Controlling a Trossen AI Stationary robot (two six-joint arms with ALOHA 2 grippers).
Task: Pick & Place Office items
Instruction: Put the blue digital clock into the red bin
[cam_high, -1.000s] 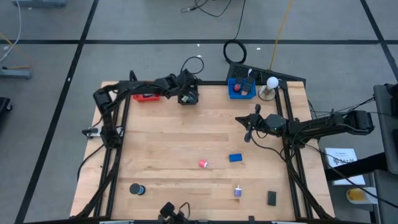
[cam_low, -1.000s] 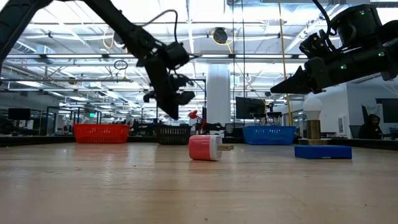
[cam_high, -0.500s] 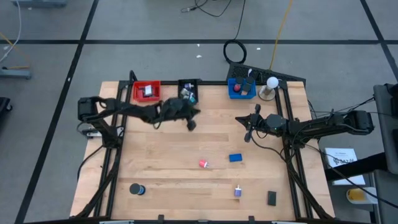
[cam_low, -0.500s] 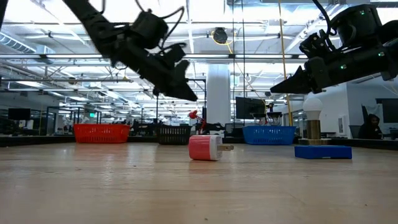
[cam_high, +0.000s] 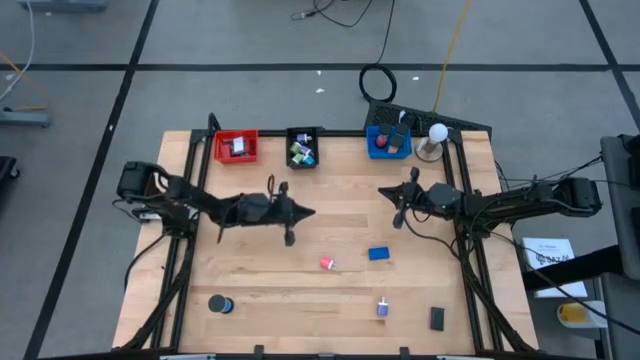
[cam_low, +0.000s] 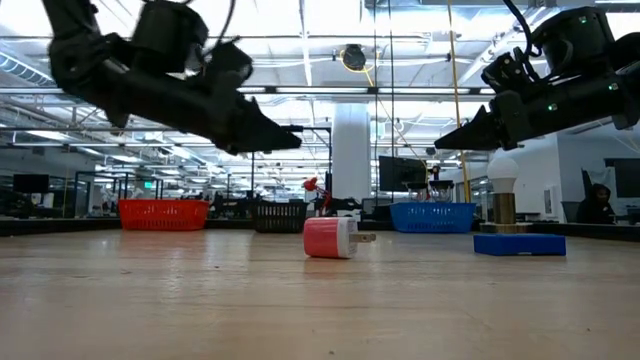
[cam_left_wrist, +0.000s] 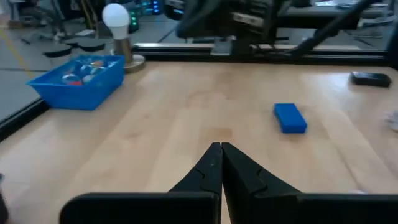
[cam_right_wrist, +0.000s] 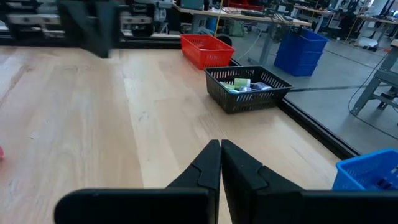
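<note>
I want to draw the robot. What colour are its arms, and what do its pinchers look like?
Both arms are black and thin, with black cables looping along them. The left gripper and right gripper each end in two black, pointed fingers that taper to a tip like a beak. Tiny green lights glow on the right arm.

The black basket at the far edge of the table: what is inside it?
The black basket holds several small items, green, blue and white among them. Its walls hide the lower ones, so the exact count cannot be told.
</note>
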